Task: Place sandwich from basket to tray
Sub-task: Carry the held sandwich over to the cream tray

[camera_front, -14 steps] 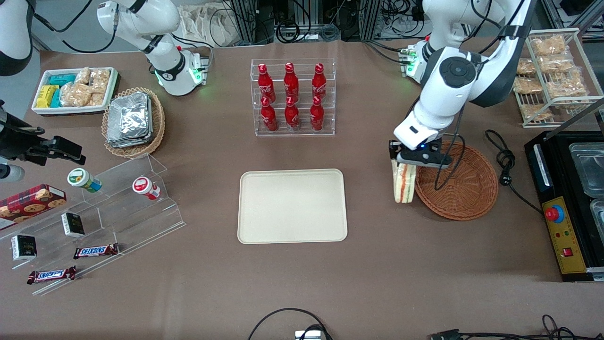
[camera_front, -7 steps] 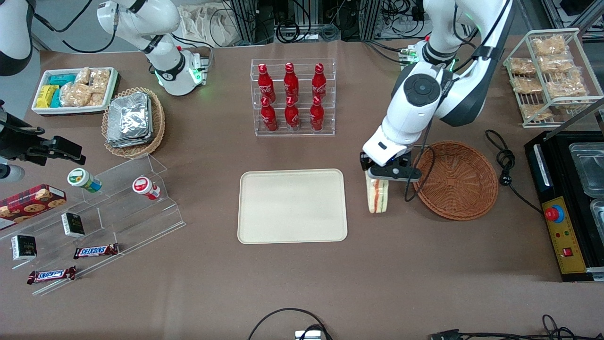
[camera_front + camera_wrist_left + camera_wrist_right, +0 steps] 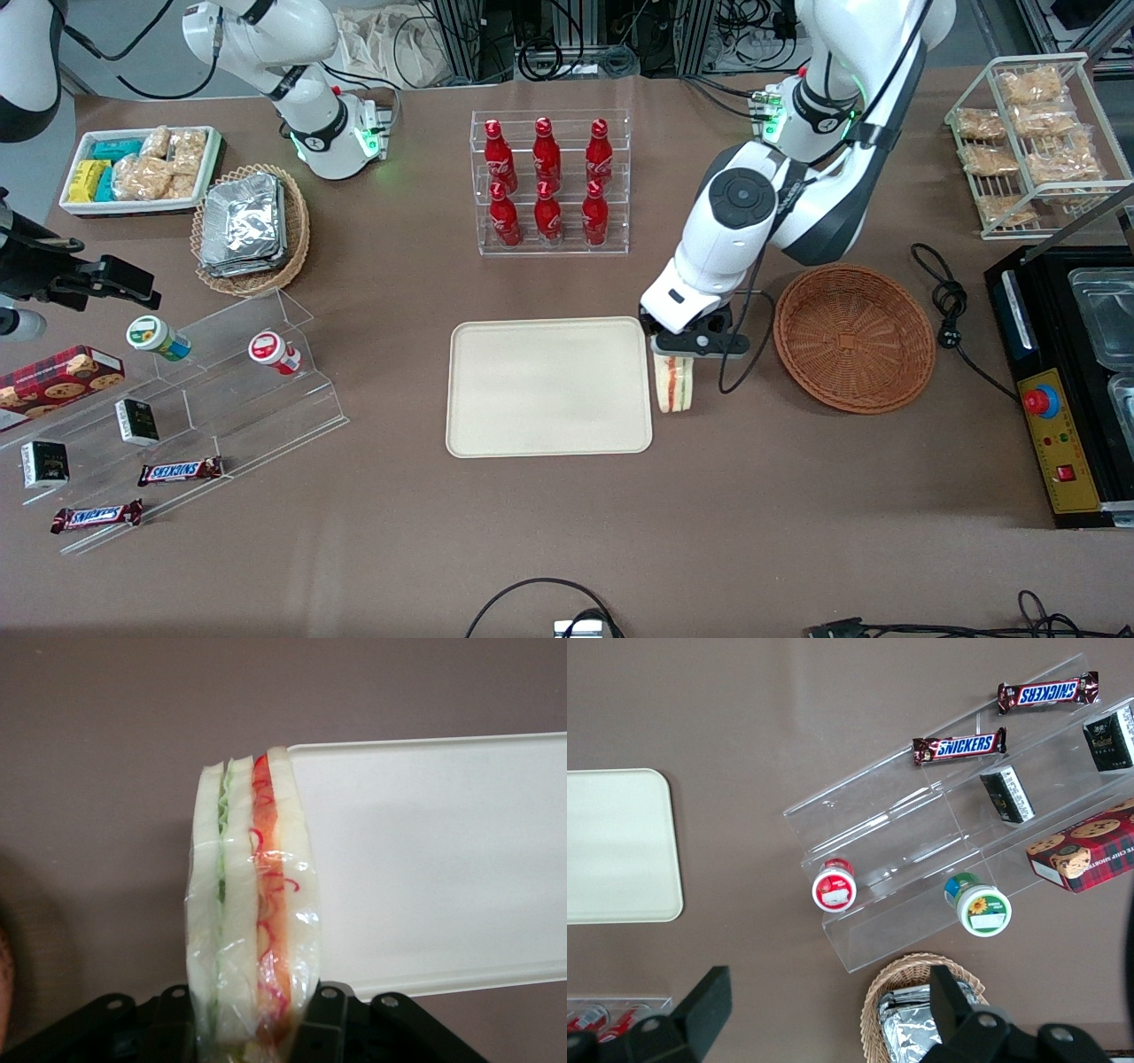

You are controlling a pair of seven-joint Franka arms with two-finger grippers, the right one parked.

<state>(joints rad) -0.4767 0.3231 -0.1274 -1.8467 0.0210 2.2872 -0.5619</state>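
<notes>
My left gripper [image 3: 684, 348] is shut on the sandwich [image 3: 675, 385], a wrapped white-bread wedge with red and green filling, which hangs from it above the table, just beside the tray's edge. In the left wrist view the sandwich [image 3: 252, 904] stands between the black fingers [image 3: 335, 1028], with the tray [image 3: 434, 859] right beside it. The cream-beige tray [image 3: 547, 387] lies flat in the middle of the table with nothing on it. The reddish-brown wicker basket [image 3: 854, 337] sits toward the working arm's end, with nothing showing inside it.
A clear rack of red bottles [image 3: 549, 184] stands farther from the front camera than the tray. A wire rack of snack bags [image 3: 1032, 142] and a black control box [image 3: 1059, 390] lie at the working arm's end. A black cable [image 3: 948, 301] runs beside the basket.
My left gripper has carried the sandwich away from the basket toward the tray, from the basket's rim to the tray's edge.
</notes>
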